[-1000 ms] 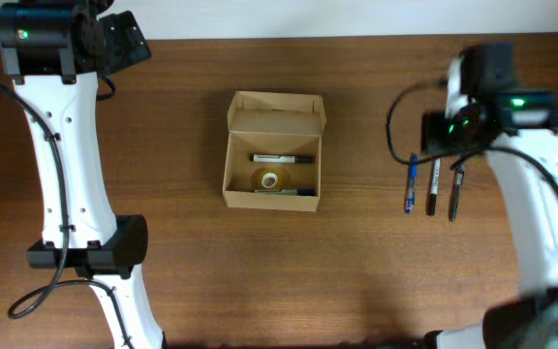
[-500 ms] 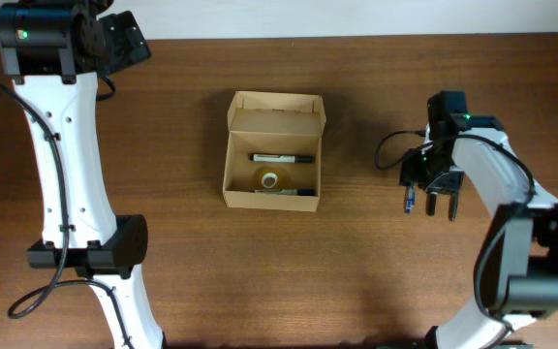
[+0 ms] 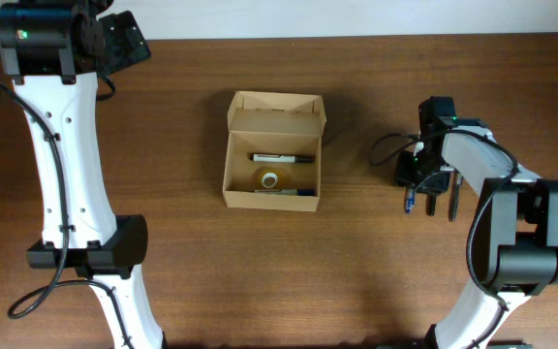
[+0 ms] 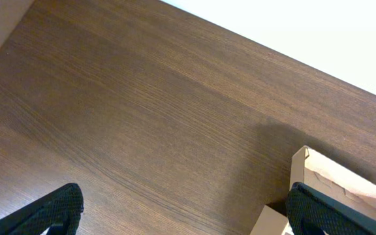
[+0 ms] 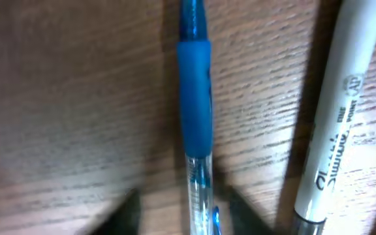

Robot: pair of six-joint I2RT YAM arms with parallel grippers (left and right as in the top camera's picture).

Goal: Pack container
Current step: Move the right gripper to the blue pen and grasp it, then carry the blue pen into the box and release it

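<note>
The tan cardboard container (image 3: 231, 160) stands open mid-table with its flap lid (image 3: 275, 109) folded back. Inside lie a marker (image 3: 282, 157), a tape roll (image 3: 270, 179) and another pen (image 3: 284, 192). Three pens lie at the right: a blue pen (image 3: 409, 201) and a white marker with a black cap and a dark pen (image 3: 431, 202). My right gripper (image 3: 415, 182) is low over them. In the right wrist view it (image 5: 187, 212) is open, one finger on each side of the blue pen (image 5: 195, 111), with a white marker (image 5: 335, 124) beside it. My left gripper (image 4: 185, 212) is open and empty at the back left.
The left arm (image 3: 61, 145) runs down the table's left side. The container's corner (image 4: 335, 189) shows at the lower right of the left wrist view. A pale wall edge (image 4: 305, 26) borders the table's far side.
My right arm has swung in towards the pens and dropped low over them, so its fingers now straddle the blue pen. The left arm and the container have not moved.
</note>
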